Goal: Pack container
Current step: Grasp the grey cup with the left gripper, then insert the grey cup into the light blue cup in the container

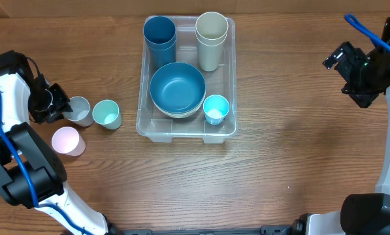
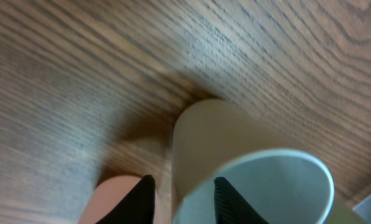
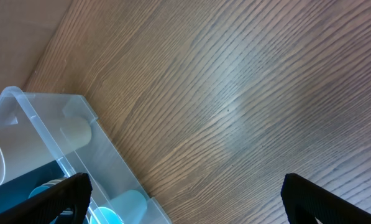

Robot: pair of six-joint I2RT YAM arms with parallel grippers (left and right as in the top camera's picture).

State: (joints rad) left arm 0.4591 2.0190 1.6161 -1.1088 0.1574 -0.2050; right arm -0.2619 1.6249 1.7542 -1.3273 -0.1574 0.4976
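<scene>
Overhead: container (image 1: 185, 132) with bowls (image 1: 177, 89), cups (image 1: 215, 108)

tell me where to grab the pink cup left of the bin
Pinch the pink cup at its rim, one finger inside and one outside, coming straight down from above. It seems to stand upright, mouth open, apart from the mint cup.

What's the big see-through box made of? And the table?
The box looks like clear, glossy plastic: you can see right through its walls. The table looks like matte brown wood with wavy grain lines, maybe only a veneer.
</scene>
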